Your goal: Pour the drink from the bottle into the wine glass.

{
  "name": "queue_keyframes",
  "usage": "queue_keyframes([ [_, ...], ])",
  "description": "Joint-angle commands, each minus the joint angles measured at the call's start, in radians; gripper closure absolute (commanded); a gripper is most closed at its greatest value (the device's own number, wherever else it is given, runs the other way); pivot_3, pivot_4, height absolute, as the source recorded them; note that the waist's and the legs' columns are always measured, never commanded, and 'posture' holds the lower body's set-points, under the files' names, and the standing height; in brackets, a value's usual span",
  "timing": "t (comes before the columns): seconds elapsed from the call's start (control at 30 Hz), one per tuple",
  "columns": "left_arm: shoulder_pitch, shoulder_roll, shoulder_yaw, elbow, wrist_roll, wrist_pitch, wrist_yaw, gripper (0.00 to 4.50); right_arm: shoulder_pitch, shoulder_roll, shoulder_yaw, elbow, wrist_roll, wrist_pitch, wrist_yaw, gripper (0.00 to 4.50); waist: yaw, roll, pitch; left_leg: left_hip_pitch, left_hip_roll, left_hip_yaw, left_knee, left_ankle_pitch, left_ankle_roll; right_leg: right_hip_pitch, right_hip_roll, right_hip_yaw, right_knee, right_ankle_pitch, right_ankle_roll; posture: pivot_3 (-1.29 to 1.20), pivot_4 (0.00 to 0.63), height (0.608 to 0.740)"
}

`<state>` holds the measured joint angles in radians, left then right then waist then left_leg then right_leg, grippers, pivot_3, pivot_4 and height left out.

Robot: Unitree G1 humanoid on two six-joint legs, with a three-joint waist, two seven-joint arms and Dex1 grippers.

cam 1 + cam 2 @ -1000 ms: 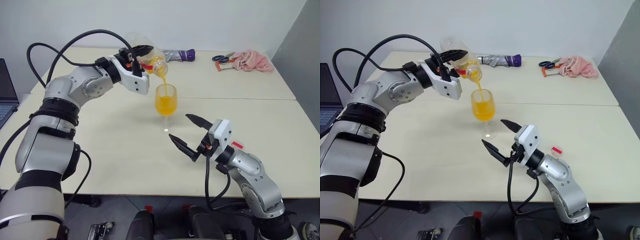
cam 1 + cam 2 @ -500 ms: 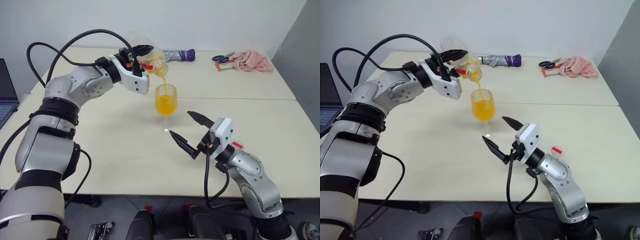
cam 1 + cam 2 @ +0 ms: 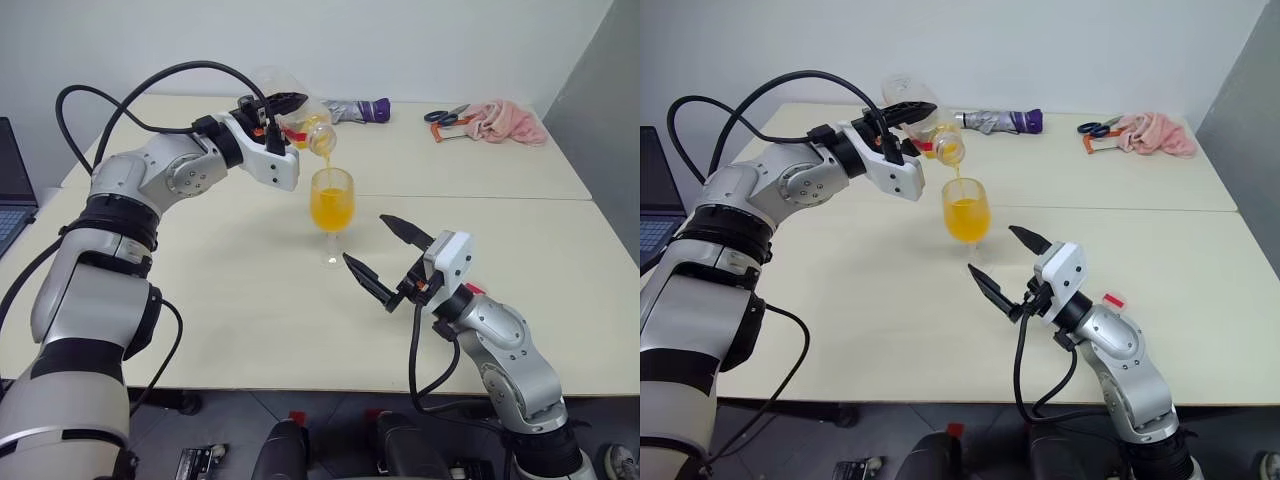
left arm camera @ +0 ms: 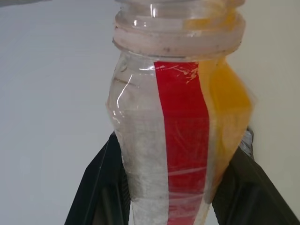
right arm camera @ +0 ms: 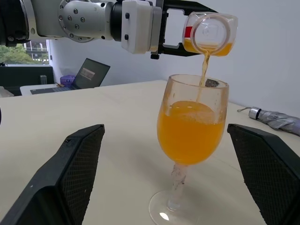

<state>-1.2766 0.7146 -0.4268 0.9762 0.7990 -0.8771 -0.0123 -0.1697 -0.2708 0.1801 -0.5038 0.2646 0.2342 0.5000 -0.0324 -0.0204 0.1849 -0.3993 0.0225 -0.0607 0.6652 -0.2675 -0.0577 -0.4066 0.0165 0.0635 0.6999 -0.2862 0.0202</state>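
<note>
1. On the pale bench, head views: the wine glass stands upright mid-bench, its bowl over half full of orange drink. The left tool is clamped on the bottle, tipped mouth-down just above the rim, a thin stream falling in. The right tool hovers near the glass foot, fingers spread wide, holding nothing. At the far edge lie a folded umbrella, scissors and a pink cloth.
2. Left wrist view: both black fingers press the bottle's sides; red label strip faces the camera.
3. Right wrist view: the glass stands between the spread fingers, apart from both.
</note>
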Motion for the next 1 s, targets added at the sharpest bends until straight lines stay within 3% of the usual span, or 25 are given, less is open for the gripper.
queue_keyframes([
  [0.03, -0.035, 0.001, 0.012, -0.012, -0.018, -0.001, 0.014, 2.74, -0.003, 0.002, -0.002, -0.027, 0.003, -0.015, 0.000, 0.00, 0.000, 0.000, 0.000, 0.000, 0.000, 0.000, 0.000, 0.000, 0.000, 0.000, 0.000, 0.000, 0.000, 0.000, 0.000, 0.00, 0.150, 0.740],
  [0.27, -0.034, 0.000, 0.013, -0.013, -0.019, -0.002, 0.015, 2.74, -0.003, 0.002, 0.000, -0.027, 0.004, -0.015, 0.001, 0.00, 0.000, 0.000, 0.000, 0.000, 0.000, 0.000, 0.000, 0.000, 0.000, 0.000, 0.000, 0.000, 0.000, 0.000, 0.000, 0.00, 0.150, 0.740],
  [0.6, 0.021, -0.033, 0.058, -0.050, -0.151, 0.055, -0.090, 2.74, -0.005, 0.005, 0.003, -0.025, 0.003, -0.015, 0.001, 0.00, 0.000, 0.000, 0.000, 0.000, 0.000, 0.000, 0.000, 0.000, 0.000, 0.000, 0.000, 0.000, 0.000, 0.000, 0.000, 0.00, 0.150, 0.740],
  [0.83, 0.134, -0.113, 0.174, -0.148, -0.431, 0.171, -0.306, 2.74, -0.012, -0.001, 0.004, -0.021, -0.001, -0.019, 0.008, 0.00, 0.000, 0.000, 0.000, 0.000, 0.000, 0.000, 0.001, 0.000, 0.000, 0.000, 0.000, 0.000, 0.001, 0.000, 0.000, 0.00, 0.150, 0.740],
  [1.0, 0.233, -0.189, 0.321, -0.300, -0.692, 0.467, -0.442, 2.74, -0.019, -0.018, 0.001, -0.025, 0.013, 0.001, 0.033, 0.00, -0.003, 0.000, 0.000, 0.000, 0.001, 0.000, 0.002, 0.000, 0.000, 0.000, 0.000, 0.001, 0.002, 0.000, 0.000, 0.00, 0.150, 0.740],
])
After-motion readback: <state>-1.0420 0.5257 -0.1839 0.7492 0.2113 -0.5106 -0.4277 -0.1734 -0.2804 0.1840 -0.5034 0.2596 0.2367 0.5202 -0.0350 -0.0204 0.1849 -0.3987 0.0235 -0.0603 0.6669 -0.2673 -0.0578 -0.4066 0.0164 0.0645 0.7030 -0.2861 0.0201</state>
